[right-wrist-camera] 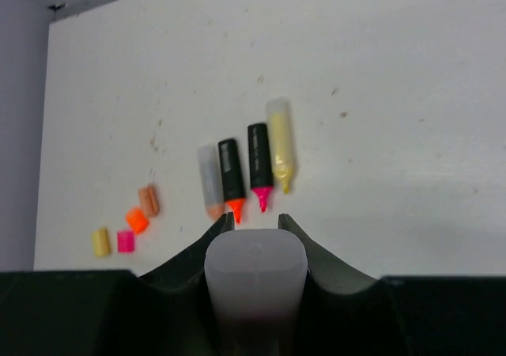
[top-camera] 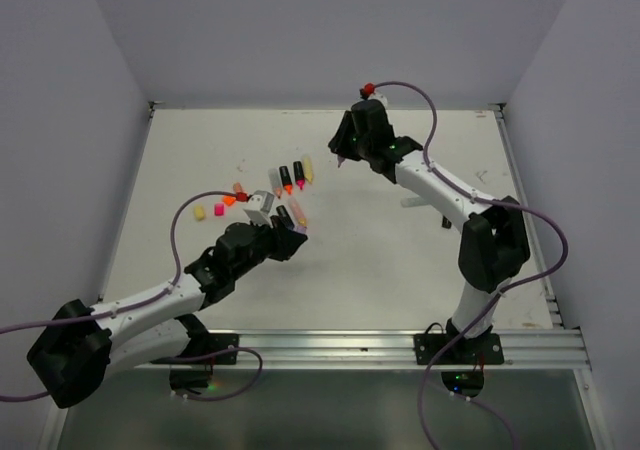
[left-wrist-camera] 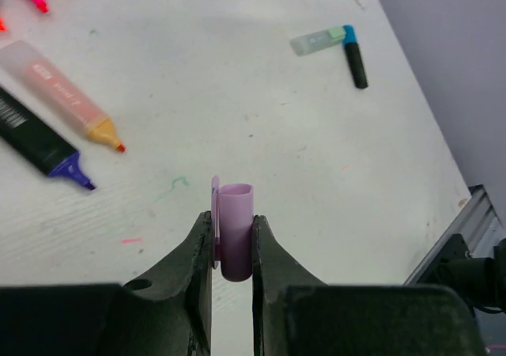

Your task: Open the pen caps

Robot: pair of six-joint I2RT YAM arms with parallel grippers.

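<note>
My left gripper [top-camera: 292, 229] [left-wrist-camera: 233, 223] is shut on a small purple pen cap [left-wrist-camera: 236, 231], held upright above the table. My right gripper [top-camera: 343, 157] [right-wrist-camera: 253, 222] is shut on a pale lilac highlighter body [right-wrist-camera: 255, 270], raised over the back of the table. Loose caps lie in a row at the left: yellow [right-wrist-camera: 100, 242], pink [right-wrist-camera: 125, 240], orange [right-wrist-camera: 137, 220] and peach [right-wrist-camera: 149, 200]; they also show in the top view around the pink cap [top-camera: 217, 210]. Uncapped highlighters lie side by side: peach-tipped [right-wrist-camera: 210, 182], orange-tipped [right-wrist-camera: 232, 172], pink-tipped [right-wrist-camera: 259, 160] and yellow [right-wrist-camera: 279, 141].
A black purple-tipped highlighter [left-wrist-camera: 41, 147] and a peach one [left-wrist-camera: 63, 95] lie left of my left gripper. A pale green highlighter [left-wrist-camera: 316, 41] and a black one with a blue end [left-wrist-camera: 356, 57] lie at the right [top-camera: 445, 220]. Walls enclose the table [top-camera: 350, 270].
</note>
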